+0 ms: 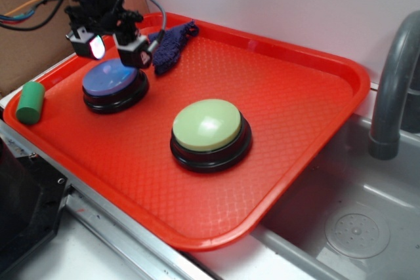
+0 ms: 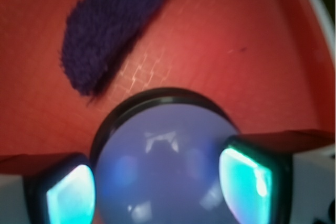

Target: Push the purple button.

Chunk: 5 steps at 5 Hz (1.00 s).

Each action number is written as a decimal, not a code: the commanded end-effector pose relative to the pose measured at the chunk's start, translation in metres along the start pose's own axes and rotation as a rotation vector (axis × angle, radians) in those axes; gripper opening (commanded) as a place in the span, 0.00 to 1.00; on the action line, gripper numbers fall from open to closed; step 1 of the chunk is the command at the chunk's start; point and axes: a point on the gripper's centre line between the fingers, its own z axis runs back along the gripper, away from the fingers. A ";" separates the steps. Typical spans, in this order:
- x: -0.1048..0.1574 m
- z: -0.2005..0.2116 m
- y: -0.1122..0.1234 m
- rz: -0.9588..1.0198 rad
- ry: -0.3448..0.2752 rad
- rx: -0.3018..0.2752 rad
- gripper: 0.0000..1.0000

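Claw (image 1: 117, 49) spread wide, fingers parted, gripping nothing, poised just over the purple button (image 1: 111, 78) | contact with dome: cannot tell | button sits at the red tray's (image 1: 295, 96) far-left end, beside the blue cloth (image 1: 172, 44) | step: lined up above target, press apparently pending | next: straight descent onto the dome's centre.
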 end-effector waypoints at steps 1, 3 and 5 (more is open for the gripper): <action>0.005 0.003 0.012 -0.027 0.012 0.039 1.00; -0.004 0.070 0.013 0.017 -0.038 0.104 1.00; -0.007 0.091 0.026 0.051 -0.063 0.110 1.00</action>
